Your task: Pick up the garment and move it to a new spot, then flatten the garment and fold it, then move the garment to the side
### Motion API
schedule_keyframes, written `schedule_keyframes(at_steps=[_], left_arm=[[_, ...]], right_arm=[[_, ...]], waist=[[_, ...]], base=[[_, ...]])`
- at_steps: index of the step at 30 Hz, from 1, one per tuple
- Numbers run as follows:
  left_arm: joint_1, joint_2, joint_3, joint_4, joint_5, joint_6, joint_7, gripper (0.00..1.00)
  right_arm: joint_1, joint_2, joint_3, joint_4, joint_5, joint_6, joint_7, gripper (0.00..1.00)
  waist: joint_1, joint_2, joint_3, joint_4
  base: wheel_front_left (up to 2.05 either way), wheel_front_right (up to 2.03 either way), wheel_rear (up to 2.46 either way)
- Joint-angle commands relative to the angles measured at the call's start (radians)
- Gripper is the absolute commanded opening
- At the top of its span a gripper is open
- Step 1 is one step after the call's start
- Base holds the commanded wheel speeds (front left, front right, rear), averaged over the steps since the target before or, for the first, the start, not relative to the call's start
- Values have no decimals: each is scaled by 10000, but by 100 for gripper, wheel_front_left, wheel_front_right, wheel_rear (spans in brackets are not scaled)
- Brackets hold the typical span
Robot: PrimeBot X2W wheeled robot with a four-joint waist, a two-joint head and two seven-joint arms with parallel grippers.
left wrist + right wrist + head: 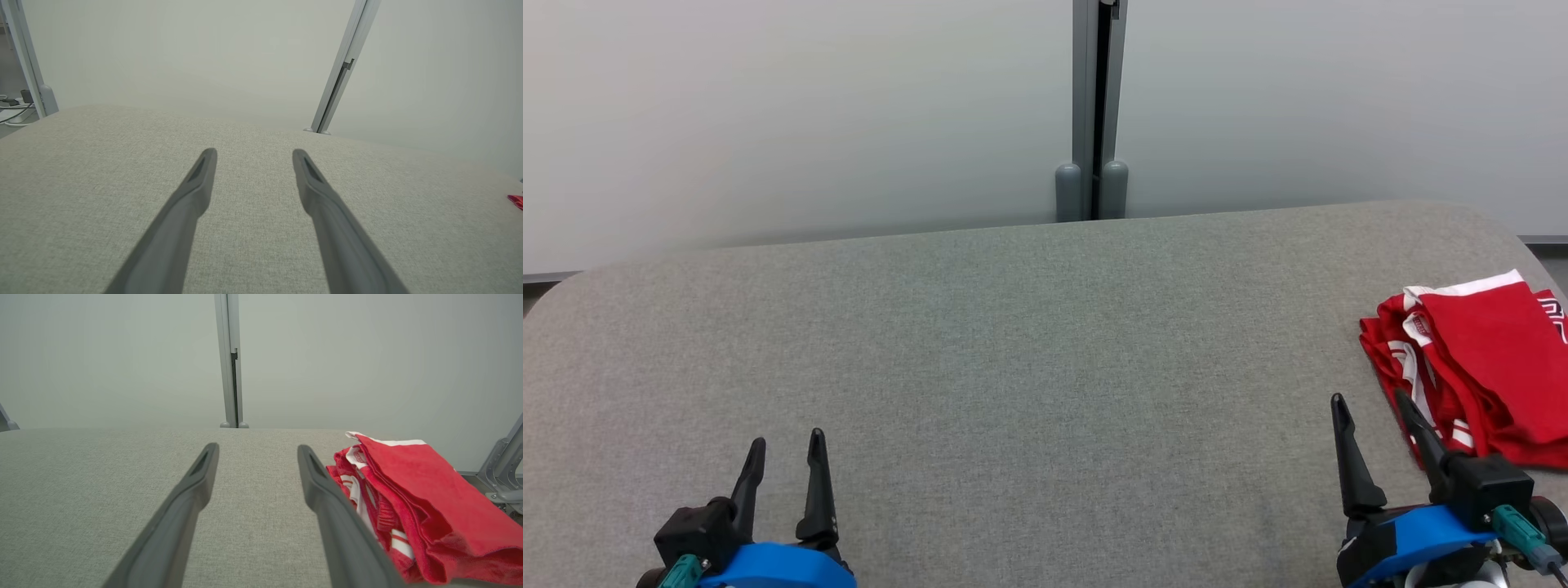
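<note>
Fabric is sitting far out on the right. We are seeing the red garment (1490, 359) lying in loose layers on the grey table (1013, 343), just beside the right gripper (1369, 397); whether they are touching we cannot tell. That gripper and the left gripper (787, 437) are both standing with fingers spread wide, holding nothing.

We are judging that this fits two stages: a bundle waiting to be lifted, or a folded piece already parked at the side. Either way, any move here is calling for care, since the nearest right finger could snag a loose edge.

The cloth is looking soft and slightly napped, with white bands and a white hem. Its layers are stacking unevenly. The table covering is showing a fine woven grain and rounded corners.
</note>
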Motion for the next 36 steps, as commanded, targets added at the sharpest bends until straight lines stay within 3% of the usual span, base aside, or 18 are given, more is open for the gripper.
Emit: schedule_keyframes(at_steps=[1,19,20,26,36], left_arm=[[-7,16,9,20,34,2,-42,100],[-92,5,14,281,127,-59,-43,100],[-1,-18,35,305,95,-48,5,0],[362,-193,45,776,22,-49,81,0],[221,-241,285,503,-1660,-87,584,0]], right_arm=[[143,19,22,13,40,2,-10,100],[92,21,158,182,210,2,17,100],[-1,6,145,219,118,0,27,0],[167,63,126,787,173,0,72,0],[43,58,33,760,2202,0,488,0]], waist=[[0,0,7,-3],[0,0,21,-35],[0,0,22,-36],[1,0,23,-34],[0,0,33,7]], base=[[0,0,0],[0,0,0],[0,0,0],[0,0,0],[0,0,0]])
